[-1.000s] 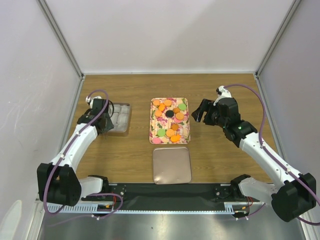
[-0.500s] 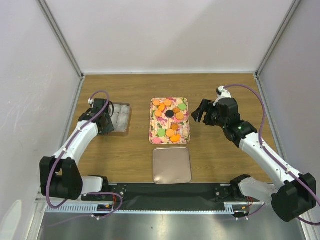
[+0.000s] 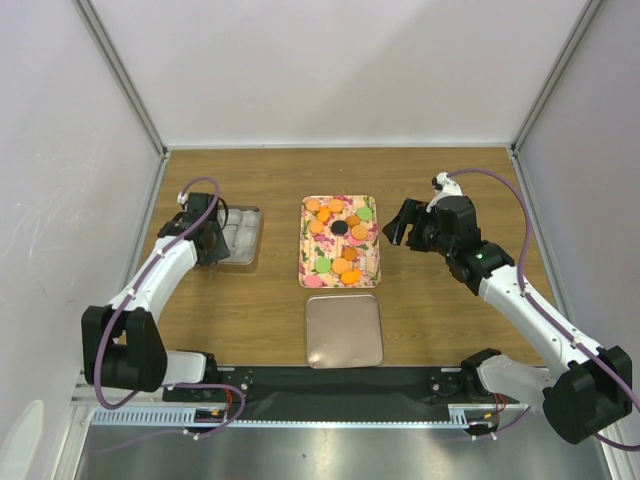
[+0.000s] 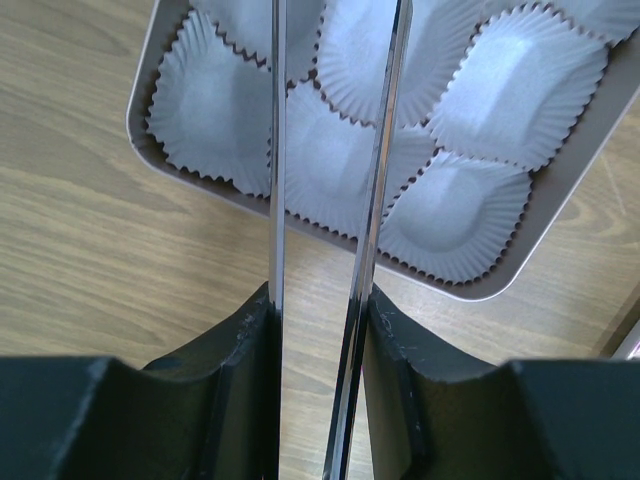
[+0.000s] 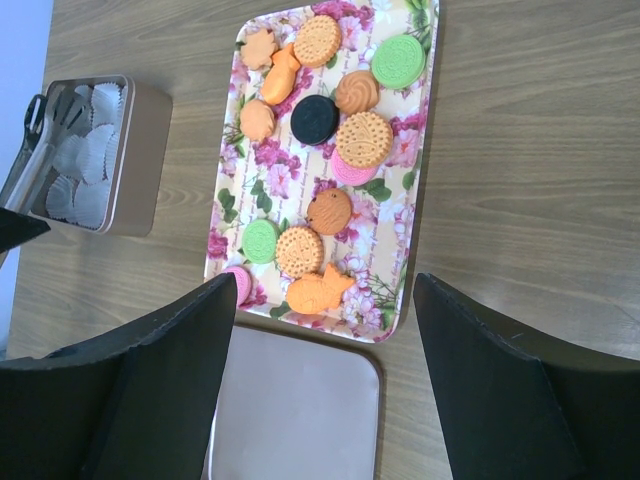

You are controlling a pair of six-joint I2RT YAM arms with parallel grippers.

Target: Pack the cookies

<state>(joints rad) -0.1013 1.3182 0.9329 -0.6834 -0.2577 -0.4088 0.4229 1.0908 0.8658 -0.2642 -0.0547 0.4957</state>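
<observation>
Right end effector (image 5: 325,292) hung wide and empty, short of the cookies (image 5: 364,138); the first pick was not yet made.
Flat discs, mostly orange and ribbed, some green, black and pink, lay loose on the glossy floral tray (image 5: 396,232) ahead of its jaws; I judged the next move needed a pinch across one thin edge. Left end effector (image 4: 335,100), holding a pair of metal tongs with slim arms set narrow, hovered over the metal tin (image 4: 137,120) of fluted paper cups (image 4: 215,110) on the wooden surface (image 5: 520,150).
</observation>
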